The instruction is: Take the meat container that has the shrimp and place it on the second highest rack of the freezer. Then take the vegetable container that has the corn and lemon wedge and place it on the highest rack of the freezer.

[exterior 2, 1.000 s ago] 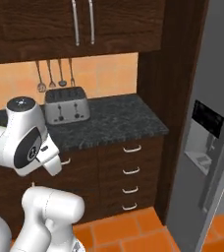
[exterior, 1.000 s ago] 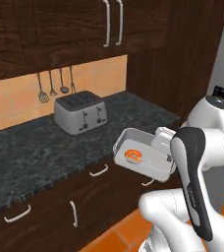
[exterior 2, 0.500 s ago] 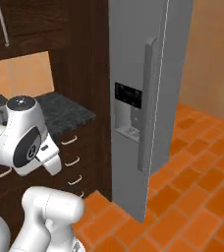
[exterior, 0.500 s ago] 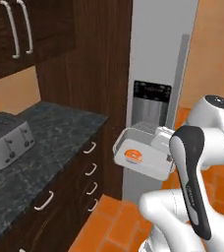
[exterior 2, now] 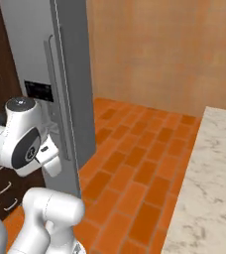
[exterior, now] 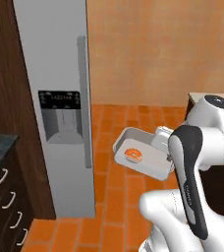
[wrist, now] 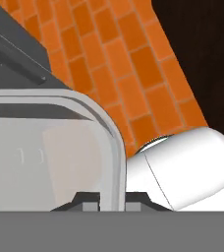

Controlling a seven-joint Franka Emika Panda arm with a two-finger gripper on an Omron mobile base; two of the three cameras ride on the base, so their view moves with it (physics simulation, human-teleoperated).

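Since the tall grey freezer (exterior: pixel 60 98) on the left has its door swung out in front of the racks, that's the snag: the gripper (wrist: pixel 111 199) is clamped tight on the rim of the shallow white meat container (exterior: pixel 143 158), so the small orange curled shrimp (exterior: pixel 133 154) could slide out if it tilts.

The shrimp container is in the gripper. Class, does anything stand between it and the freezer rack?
Yes. The freezer door is swung open, its handle facing the robot, so it hides the racks. The gripper holds the container, with the shrimp, over open floor.
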